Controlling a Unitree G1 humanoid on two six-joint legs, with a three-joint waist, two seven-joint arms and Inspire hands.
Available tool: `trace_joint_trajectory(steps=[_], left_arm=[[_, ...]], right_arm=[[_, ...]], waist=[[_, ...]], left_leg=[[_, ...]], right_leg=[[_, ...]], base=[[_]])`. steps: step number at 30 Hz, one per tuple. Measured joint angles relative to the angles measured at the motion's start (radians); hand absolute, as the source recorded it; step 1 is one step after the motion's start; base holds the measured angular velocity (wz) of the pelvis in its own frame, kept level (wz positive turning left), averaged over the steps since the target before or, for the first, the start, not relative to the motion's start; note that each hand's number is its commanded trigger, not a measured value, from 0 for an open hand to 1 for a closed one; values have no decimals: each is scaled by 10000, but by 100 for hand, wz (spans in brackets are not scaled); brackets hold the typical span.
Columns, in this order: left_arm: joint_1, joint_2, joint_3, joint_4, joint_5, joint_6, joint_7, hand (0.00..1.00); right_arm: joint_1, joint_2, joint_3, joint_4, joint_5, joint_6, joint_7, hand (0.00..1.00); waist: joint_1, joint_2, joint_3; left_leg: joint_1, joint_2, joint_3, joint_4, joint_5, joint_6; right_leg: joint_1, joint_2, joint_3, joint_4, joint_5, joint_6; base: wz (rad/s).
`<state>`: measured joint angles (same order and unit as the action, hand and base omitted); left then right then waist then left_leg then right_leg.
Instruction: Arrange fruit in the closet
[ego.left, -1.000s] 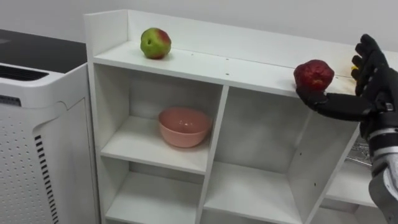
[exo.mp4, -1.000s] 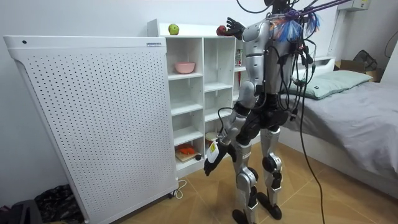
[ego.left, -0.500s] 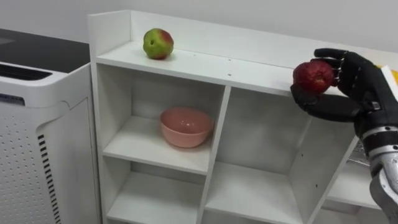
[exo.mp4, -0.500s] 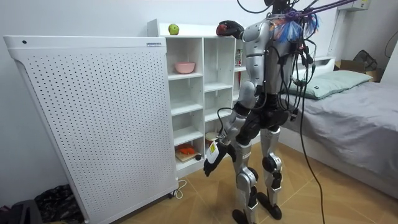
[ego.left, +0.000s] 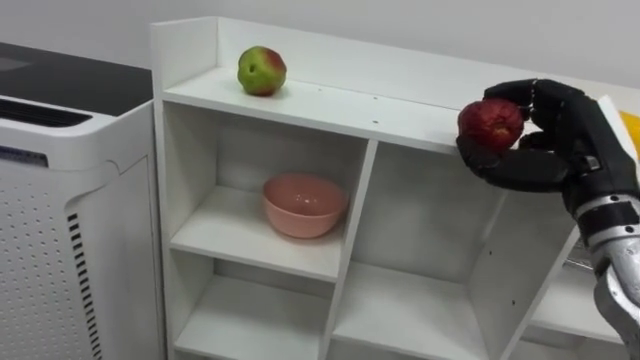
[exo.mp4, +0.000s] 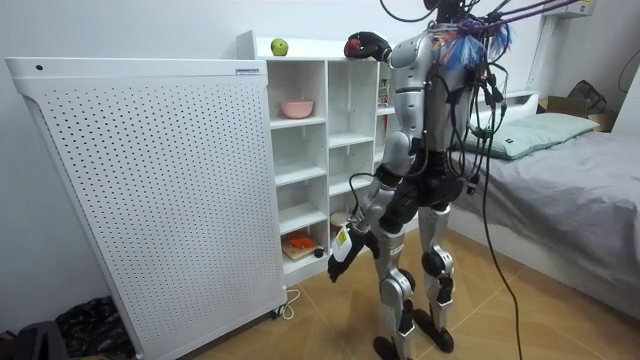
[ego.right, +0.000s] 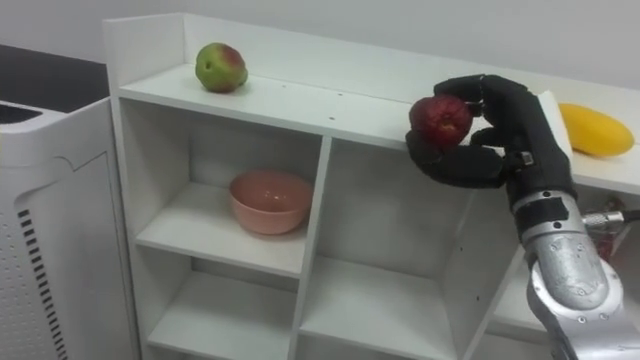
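A white perforated panel (ego.left: 60, 220) stood at the far left, close against the side of a white open closet (ego.left: 340, 108). On the closet's top shelf, near its left end, a green apple (ego.left: 261, 71) with a red blush sat upright, well apart from the other fruit. In the compartment just below it, a pink bowl (ego.left: 305, 205) rested on the shelf, close to the upright divider. The compartments just to the right of the divider and just underneath the bowl looked bare, but the lowest ones held some things, among them an orange item. Farther right, at the front edge of the top shelf, a red apple (ego.left: 490, 123) was clasped in the robot's black right hand (ego.left: 570, 140), thumb curled beneath the fruit and fingers wrapped over its top and far side. Whether the apple touched the shelf board could not be told. To the right of that hand, in the right eye view, a yellow fruit (ego.right: 595, 128) lay on the same top shelf, near the back of the hand. In the room view the robot stood upright facing the closet, its right arm raised to the top shelf. Its left hand (exo.mp4: 337, 262) hung low beside its thigh, and its grip could not be made out. A bed (exo.mp4: 570, 170) lay behind the robot at the room view's right.
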<state>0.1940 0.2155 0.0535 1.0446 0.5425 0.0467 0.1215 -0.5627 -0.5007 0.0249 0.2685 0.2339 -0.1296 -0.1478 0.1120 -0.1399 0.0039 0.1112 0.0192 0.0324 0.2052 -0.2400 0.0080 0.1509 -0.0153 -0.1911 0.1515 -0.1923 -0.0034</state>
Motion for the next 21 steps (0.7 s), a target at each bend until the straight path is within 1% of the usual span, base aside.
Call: trace_joint_trajectory(steps=[2,5,6,8,9,10,11,12,14,15,16,18,20,21], left_arm=[[-41,0,0,-1,0,-1,5,0],[-47,-2,-2,0,84,1,14,0],[-64,1,-2,-1,86,7,18,0],[-110,0,-2,-9,85,9,19,0],[-140,-7,-1,-11,91,25,20,0],[-164,-26,-1,-7,101,80,20,0],[-181,-36,3,3,101,107,20,0],[-205,-40,4,39,110,133,21,0],[-184,-43,-6,78,105,154,29,0],[-153,-45,-6,90,100,180,36,0],[-125,-58,-12,94,69,201,40,0],[-148,-70,-128,92,-12,211,40,0],[-212,-115,-199,92,-12,215,40,0],[-234,-127,-202,93,-12,212,40,0]], right_arm=[[-31,0,44,-83,207,2,27,100],[-29,1,170,-435,347,6,82,100],[-19,3,320,-743,338,6,88,100],[118,3,416,-1369,354,30,185,100],[321,7,443,-1905,358,74,235,100],[431,17,507,-2344,395,117,345,100],[476,32,529,-2523,465,141,409,100],[590,57,571,-2836,566,180,465,100],[701,131,709,-3138,754,212,593,100],[784,350,754,-3274,755,227,686,100],[865,591,822,-3439,784,285,748,100],[1005,752,1046,-3747,893,382,919,100],[1214,845,1216,-3965,939,471,1294,100],[1334,959,1324,-4057,972,509,1511,100]], waist=[[20,3,2],[38,81,50],[-1,138,87],[-25,194,77],[16,237,44],[20,281,19],[36,302,14],[51,344,-13],[56,413,-6],[71,492,28],[83,526,12],[43,593,10],[51,680,-27],[61,742,-65]], left_leg=[[-63,15,92,2,0,0],[-117,14,204,9,0,0],[-151,10,223,7,0,0],[-226,5,252,5,5,7],[-278,12,346,0,5,7],[-299,10,340,-6,5,7],[-289,7,336,-12,5,8],[-256,-1,333,-27,5,7],[-88,2,338,-85,5,7],[14,10,342,-93,5,7],[34,18,345,-95,5,7],[14,28,372,-92,4,7],[2,20,381,-88,4,8],[-28,15,410,-77,4,8]], right_leg=[[-100,-1,30,15,1,-2],[-183,12,202,13,12,-15],[-231,21,223,10,12,-15],[-331,15,241,10,12,-15],[-395,18,245,11,12,-15],[-429,21,250,8,14,-19],[-425,21,269,7,14,-19],[-401,25,303,7,15,-19],[-276,47,452,-8,14,-19],[-188,51,533,-9,14,-19],[-175,49,529,-5,14,-19],[-211,32,531,-3,15,-18],[-226,17,530,7,16,-16],[-258,1,530,18,16,-16]], base=[[-12],[-10],[-10],[-6],[-9],[-8],[0],[0],[-5],[-7],[-5],[-2],[0],[-6]])
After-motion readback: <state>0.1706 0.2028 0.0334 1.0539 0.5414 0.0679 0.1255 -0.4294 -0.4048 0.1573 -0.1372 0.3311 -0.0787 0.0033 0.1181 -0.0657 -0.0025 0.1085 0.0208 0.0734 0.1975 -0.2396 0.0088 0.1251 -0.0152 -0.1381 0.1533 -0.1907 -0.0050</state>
